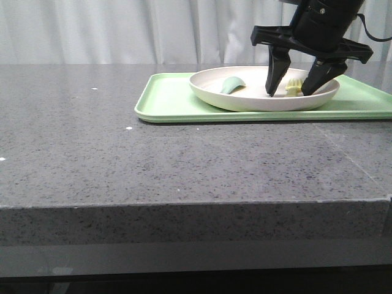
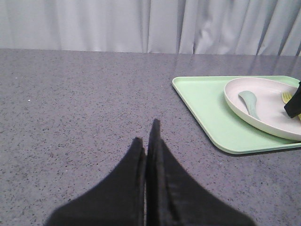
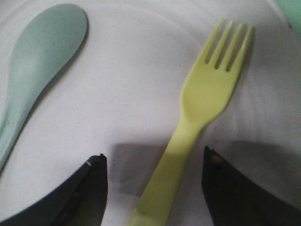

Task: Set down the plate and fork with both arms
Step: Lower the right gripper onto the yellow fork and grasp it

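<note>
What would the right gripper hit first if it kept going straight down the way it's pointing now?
Most likely the fork: its handle lies between the open fingers of the right gripper, with the plate directly beneath. How much gap remains above the fork is unclear.

A speckled grey stone counter (image 1: 153, 165) with a thick front edge stands before pleated pale grey curtains (image 1: 122, 30) in even light.

Matte plate (image 1: 245, 98), smooth plastic fork (image 3: 197, 117)
</note>
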Tool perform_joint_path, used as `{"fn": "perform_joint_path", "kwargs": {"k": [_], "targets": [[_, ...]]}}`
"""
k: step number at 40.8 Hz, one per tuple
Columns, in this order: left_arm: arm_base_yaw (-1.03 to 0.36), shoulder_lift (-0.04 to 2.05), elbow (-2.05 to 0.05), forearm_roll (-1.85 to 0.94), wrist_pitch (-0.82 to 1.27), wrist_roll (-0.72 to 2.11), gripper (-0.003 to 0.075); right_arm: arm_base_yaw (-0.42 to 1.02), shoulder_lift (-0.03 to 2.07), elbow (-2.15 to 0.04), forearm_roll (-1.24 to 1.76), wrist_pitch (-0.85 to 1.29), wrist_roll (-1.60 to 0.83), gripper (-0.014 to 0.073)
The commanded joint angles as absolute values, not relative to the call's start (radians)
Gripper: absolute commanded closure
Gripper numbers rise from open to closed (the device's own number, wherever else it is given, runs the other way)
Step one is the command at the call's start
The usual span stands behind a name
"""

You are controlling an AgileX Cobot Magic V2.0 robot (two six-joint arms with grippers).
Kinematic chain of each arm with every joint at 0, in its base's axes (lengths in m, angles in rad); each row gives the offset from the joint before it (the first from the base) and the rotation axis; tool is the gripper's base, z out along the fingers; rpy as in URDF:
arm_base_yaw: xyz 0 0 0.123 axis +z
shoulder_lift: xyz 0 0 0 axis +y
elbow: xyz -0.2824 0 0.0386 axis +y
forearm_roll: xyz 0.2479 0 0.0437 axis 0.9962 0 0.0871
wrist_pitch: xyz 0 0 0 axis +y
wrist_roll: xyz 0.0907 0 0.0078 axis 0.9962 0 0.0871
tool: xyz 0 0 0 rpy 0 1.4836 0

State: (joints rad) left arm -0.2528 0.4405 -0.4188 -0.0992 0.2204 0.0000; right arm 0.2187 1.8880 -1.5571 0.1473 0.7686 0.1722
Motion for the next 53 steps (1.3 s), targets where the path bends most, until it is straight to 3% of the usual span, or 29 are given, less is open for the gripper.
{"fn": "perform_joint_path", "kwargs": {"k": [1, 8, 23, 41, 53], "targets": [[-0.251, 0.446, -0.445, -0.099, 0.142, 0.000, 0.0738, 0.214, 1.839, -1.591, 0.149, 0.725, 0.171, 0.0181], [-0.251, 0.446, -0.445, -0.099, 0.142, 0.000, 0.0738, 0.214, 1.844, -1.591, 0.149, 0.734, 0.171, 0.0310], [-0.251, 0.446, -0.445, -0.099, 0.142, 0.000, 0.0738, 0.214, 1.846, -1.591, 0.149, 0.738, 0.171, 0.0321], [-0.251, 0.446, -0.445, -0.099, 0.142, 0.000, 0.0738, 0.214, 1.867, -1.599, 0.150, 0.755, 0.171, 0.0537], [-0.251, 0.446, -0.445, -0.099, 0.142, 0.000, 0.0738, 0.212, 1.819, -1.661, 0.150, 0.768, 0.171, 0.0551]]}}
